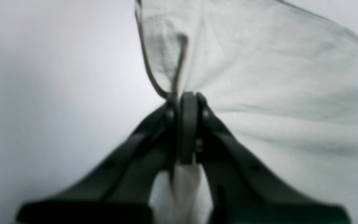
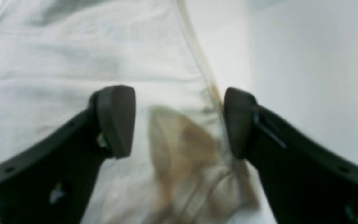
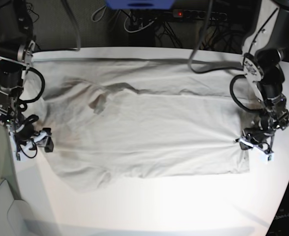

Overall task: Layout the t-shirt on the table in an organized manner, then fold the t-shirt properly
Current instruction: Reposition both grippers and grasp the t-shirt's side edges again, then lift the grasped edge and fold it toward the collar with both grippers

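The light grey-beige t-shirt (image 3: 149, 132) lies spread across the white table (image 3: 159, 206), collar side toward the base view's left and hem toward its right. My left gripper (image 3: 251, 143) is at the hem's right edge. In the left wrist view, the left gripper (image 1: 186, 99) is shut on a pinch of the t-shirt (image 1: 275, 77), with cloth bunched between the fingers. My right gripper (image 3: 40, 140) is at the shirt's left edge. In the right wrist view, the right gripper (image 2: 177, 124) stands open over a rumpled edge of the t-shirt (image 2: 73, 62), holding nothing.
Cables and a power strip (image 3: 193, 14) run behind the table's far edge. The table's curved right edge (image 3: 287, 177) passes close to my left arm. Bare tabletop (image 3: 174, 211) stretches in front of the shirt.
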### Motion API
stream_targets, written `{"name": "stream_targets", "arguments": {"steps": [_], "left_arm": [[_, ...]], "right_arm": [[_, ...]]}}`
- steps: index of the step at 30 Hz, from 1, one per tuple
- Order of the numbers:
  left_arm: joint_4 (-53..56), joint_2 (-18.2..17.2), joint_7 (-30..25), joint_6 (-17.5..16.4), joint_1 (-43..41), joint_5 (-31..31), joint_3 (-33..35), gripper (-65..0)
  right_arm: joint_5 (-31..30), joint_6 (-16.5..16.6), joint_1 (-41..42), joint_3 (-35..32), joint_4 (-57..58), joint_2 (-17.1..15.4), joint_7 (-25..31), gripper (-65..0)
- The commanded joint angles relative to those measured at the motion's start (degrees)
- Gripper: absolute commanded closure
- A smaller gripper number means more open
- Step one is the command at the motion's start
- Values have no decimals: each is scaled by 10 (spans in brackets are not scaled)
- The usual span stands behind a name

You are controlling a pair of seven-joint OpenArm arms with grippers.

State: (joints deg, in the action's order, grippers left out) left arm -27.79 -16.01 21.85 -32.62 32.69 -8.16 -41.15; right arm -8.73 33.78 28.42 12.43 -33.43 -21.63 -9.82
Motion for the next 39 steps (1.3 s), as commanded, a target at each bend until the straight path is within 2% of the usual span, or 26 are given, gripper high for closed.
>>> {"name": "stream_targets", "arguments": {"steps": [1,3,7,11,15,22,26,30,35,37,39], "left_arm": [[-6,-8,4,3,10,-8,0,-2],[-6,-8,4,3,10,-8,0,-2],[-6,-8,4,3,10,-7,0,-2],[-6,-8,4,3,10,-6,0,-2],[-6,-8,4,3,10,-6,0,-2],[-7,-7,4,3,7,-5,0,-2],[-7,-5,4,3,3,-5,0,-2],[-7,-5,4,3,3,-5,0,-2],[-8,-5,4,2,3,-4,0,-2],[-8,-6,4,-1,3,-4,-3,-2],[-8,-7,4,-1,3,-4,-3,-2]], "right_arm": [[-10,10,25,4,-9,-10,17,-454],[-12,-1,27,5,-9,-10,18,-454],[-10,-77,28,3,-9,0,42,-454],[-9,-82,25,-1,-9,13,73,-454],[-9,-82,26,-1,2,18,73,-454],[-9,-82,53,-2,87,15,75,-453],[-9,-82,50,-2,88,15,75,-441],[-9,-80,49,-2,87,16,75,-326],[-9,-80,52,-2,86,18,75,-77],[-10,-80,52,-2,86,16,75,-17],[-10,-79,53,-2,86,15,80,0]]}}
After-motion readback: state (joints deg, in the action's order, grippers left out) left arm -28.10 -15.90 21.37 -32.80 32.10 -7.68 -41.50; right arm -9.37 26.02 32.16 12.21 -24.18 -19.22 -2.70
